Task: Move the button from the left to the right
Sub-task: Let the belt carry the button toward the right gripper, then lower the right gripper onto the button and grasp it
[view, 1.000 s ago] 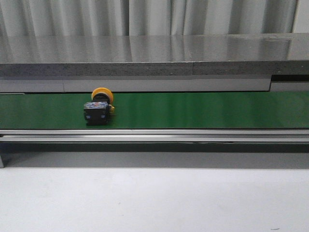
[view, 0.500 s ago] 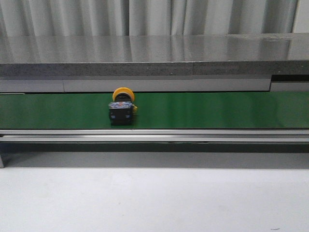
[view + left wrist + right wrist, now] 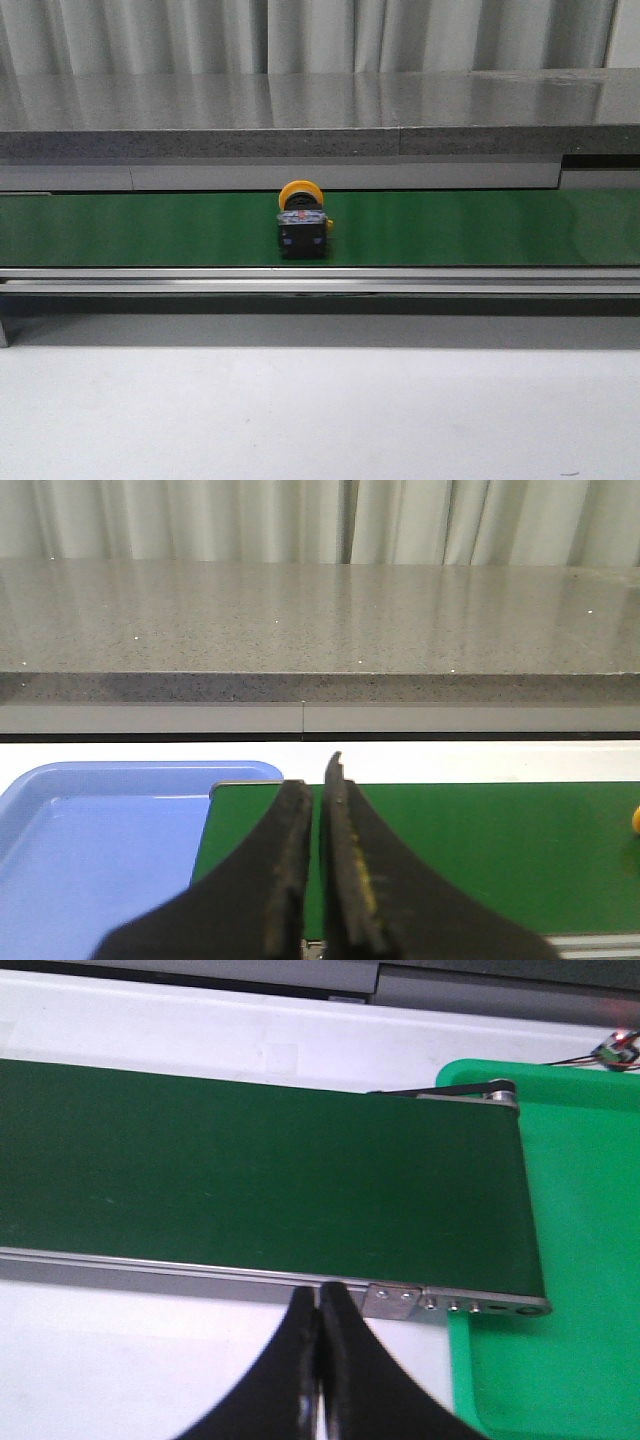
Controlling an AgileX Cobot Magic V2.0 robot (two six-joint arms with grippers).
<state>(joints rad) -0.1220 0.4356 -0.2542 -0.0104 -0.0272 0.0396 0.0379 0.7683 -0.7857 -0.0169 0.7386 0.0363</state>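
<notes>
The button, an orange-yellow cap on a black blocky body, lies on the green conveyor belt just left of the middle in the front view. A sliver of orange shows at the edge of the left wrist view. My left gripper is shut and empty, over the belt's end beside a blue tray. My right gripper is shut and empty, just off the belt's near rail. Neither gripper appears in the front view.
A blue tray sits past one end of the belt and a green tray past the other. A grey stone-topped counter runs behind the belt. White table surface lies in front of the rail.
The button has travelled to the right along the belt, from the left part toward the middle. No gripper touched it.
</notes>
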